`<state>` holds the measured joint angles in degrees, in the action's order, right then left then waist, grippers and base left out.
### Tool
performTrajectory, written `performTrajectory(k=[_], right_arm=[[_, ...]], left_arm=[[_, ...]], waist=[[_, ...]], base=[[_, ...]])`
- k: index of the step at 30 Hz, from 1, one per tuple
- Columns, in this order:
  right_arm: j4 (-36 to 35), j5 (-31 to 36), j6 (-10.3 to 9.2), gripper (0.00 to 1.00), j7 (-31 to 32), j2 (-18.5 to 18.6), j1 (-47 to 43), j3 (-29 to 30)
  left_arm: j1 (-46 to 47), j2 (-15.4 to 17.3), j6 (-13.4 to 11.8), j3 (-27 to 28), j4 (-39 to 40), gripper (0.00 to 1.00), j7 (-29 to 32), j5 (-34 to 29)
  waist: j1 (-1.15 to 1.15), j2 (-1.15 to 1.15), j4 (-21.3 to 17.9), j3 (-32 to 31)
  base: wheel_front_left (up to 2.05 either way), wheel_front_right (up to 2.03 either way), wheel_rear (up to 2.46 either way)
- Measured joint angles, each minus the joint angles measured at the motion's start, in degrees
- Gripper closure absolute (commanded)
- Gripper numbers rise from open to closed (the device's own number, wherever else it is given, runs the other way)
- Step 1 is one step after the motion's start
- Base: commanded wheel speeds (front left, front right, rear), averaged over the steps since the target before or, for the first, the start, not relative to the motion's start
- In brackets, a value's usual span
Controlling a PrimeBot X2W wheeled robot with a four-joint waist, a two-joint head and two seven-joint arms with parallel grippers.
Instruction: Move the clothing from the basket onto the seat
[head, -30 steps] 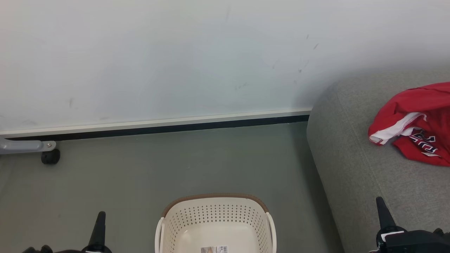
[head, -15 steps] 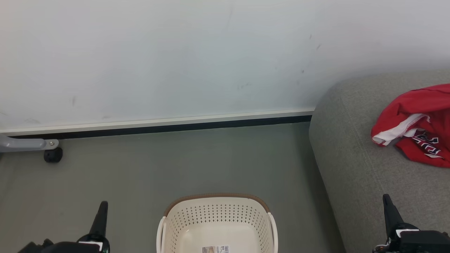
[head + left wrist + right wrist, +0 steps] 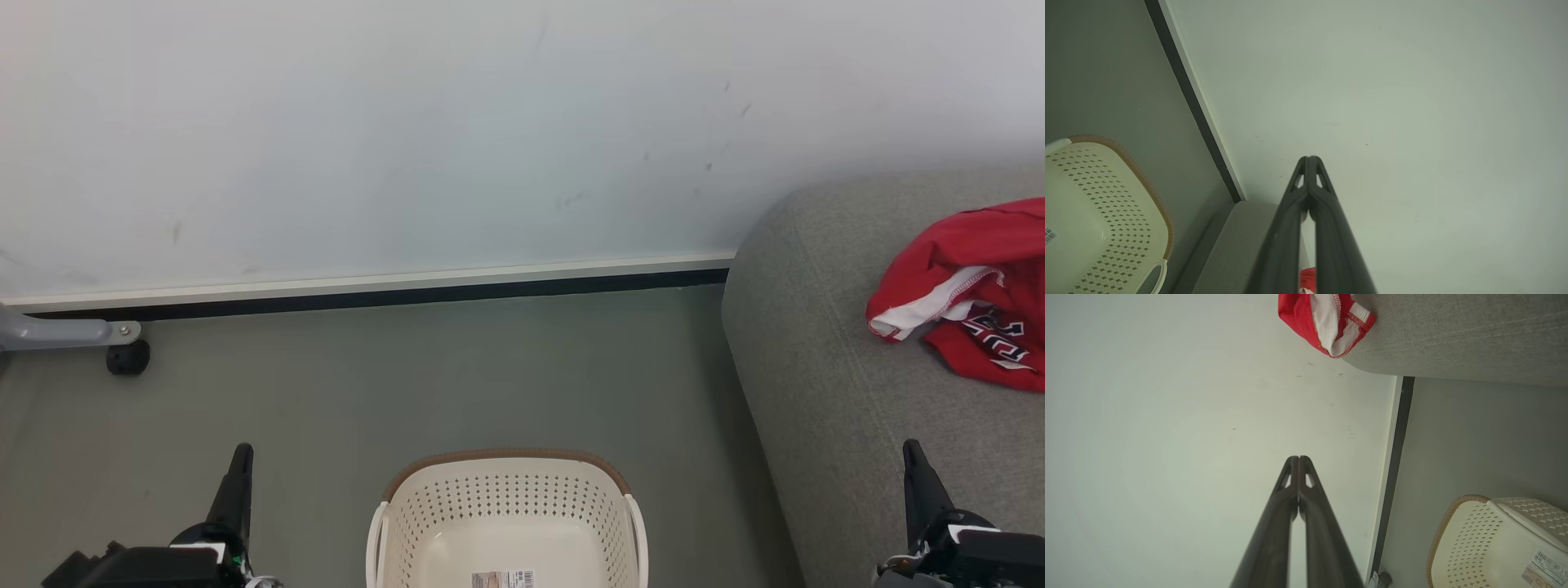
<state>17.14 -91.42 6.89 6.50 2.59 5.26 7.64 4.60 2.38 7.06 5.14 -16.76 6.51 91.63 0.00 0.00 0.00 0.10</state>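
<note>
We look down on the cream basket (image 3: pixel 506 498) standing on the grey floor (image 3: pixel 408 384) at bottom centre, a small label (image 3: pixel 503 579) on its bare bottom, with our left hand (image 3: pixel 240 461) low to its left and our right hand (image 3: pixel 914 459) low against the seat (image 3: pixel 816 392), each a single dark spike pointing up. The red clothing (image 3: pixel 963 269) lies crumpled on the seat at the right edge, white lining showing, well apart from the basket and from our right hand.

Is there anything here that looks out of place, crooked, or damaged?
Nothing serious. The clothing lies crumpled on the seat, with its white lining turned outward. The basket stands upright on the floor, with no visible damage. The wall bears a few faint dark scuffs.
</note>
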Motion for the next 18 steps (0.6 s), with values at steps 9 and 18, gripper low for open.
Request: performTrajectory(k=[9, 18], right_arm=[[0.0, 0.0, 0.0, 1.0, 0.0, -0.03, 0.06, 0.01], [0.0, 0.0, 0.0, 1.0, -0.01, -0.03, 0.06, 0.01]], left_arm=[[0.0, -0.05, 0.0, 0.02, -0.03, 1.0, 0.0, 0.0], [0.0, -0.08, 0.0, 0.02, -0.04, 1.0, 0.0, 0.0]], waist=[[0.0, 0.0, 0.0, 0.0], [0.0, 0.0, 0.0, 0.0]], base=[[0.0, 0.0, 0.0], [0.0, 0.0, 0.0]])
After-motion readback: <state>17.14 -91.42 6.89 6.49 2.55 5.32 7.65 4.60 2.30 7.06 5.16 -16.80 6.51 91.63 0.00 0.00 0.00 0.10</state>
